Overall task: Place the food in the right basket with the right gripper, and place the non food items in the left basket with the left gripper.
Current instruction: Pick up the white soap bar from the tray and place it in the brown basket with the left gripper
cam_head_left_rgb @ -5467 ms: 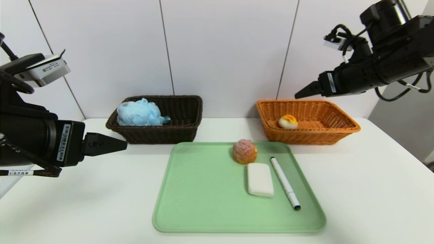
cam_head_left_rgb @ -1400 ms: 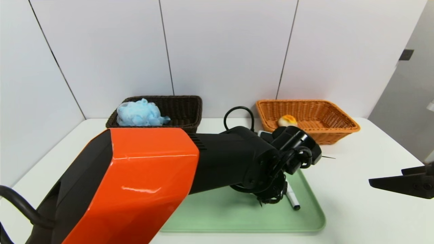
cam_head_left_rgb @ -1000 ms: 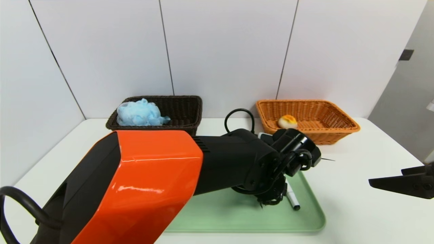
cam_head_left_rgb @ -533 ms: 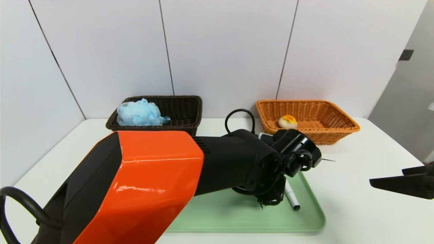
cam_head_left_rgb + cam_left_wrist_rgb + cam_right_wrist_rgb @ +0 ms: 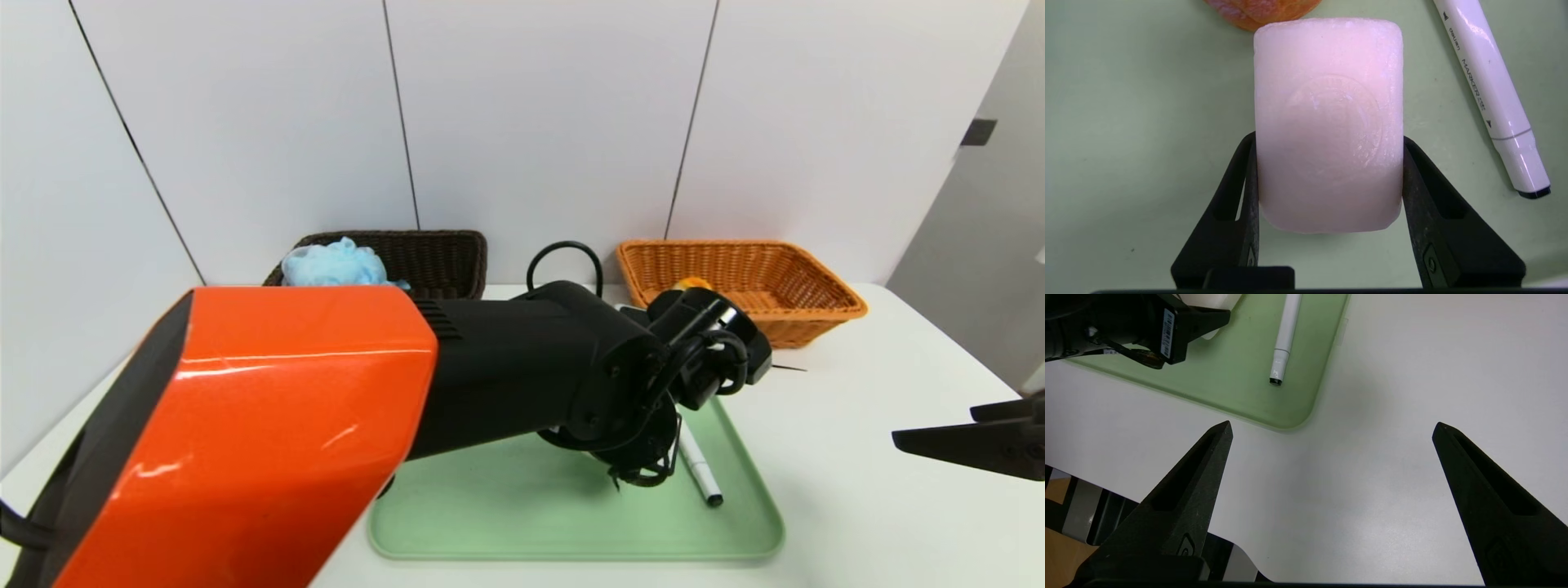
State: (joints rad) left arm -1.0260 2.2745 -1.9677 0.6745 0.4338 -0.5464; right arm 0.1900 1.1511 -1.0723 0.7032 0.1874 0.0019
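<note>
One white desk (image 5: 857,425), one green tray (image 5: 506,523) on it. Two baskets at back: dark left basket (image 5: 441,261) holding one blue pouf (image 5: 331,265), orange right basket (image 5: 775,282) with one bun (image 5: 694,283) partly hidden. Left end effector (image 5: 1329,141) over tray, clamped on one soap bar (image 5: 1329,122); one cream puff (image 5: 1261,12) and one marker (image 5: 1490,98) just beside. Right end effector (image 5: 1331,428) over bare desk, fingers wide apart.

Left pincer (image 5: 1329,143) clamped on its load, apparently lifted; right pincer (image 5: 1331,428) wide apart, parked.
</note>
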